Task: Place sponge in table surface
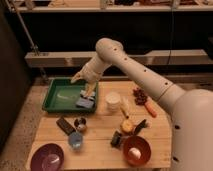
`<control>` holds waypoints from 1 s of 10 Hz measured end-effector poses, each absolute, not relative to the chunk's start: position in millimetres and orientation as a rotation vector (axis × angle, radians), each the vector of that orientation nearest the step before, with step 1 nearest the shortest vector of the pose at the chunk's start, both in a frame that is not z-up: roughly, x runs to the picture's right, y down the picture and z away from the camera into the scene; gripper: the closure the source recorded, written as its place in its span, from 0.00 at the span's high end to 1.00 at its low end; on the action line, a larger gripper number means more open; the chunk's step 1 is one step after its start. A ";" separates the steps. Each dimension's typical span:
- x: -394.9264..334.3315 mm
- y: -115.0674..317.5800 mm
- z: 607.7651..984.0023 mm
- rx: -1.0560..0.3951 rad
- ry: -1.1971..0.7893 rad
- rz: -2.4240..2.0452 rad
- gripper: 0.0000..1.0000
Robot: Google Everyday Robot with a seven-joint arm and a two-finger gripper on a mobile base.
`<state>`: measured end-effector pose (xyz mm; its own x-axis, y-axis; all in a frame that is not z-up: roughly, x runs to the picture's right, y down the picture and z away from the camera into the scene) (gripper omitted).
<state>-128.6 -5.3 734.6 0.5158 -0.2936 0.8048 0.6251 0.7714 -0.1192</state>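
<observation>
Two bowls sit at the near edge of the wooden table (97,154), a purple bowl (47,157) and an orange bowl (143,143). Just past them there's a blue cup (75,140), then a white cup (113,101) mid-table. Further back, the green tray (61,97) holds the sponge (85,103) at its end nearest the white cup. The gripper (90,93) hangs right over it, pointing down. It hasn't got hold of anything.
</observation>
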 end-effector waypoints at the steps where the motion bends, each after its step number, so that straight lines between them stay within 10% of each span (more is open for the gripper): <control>1: -133.7 6.9 744.6 -0.407 -0.837 -0.585 0.65; 10: -149.2 11.2 811.3 -0.417 -0.679 -0.797 0.65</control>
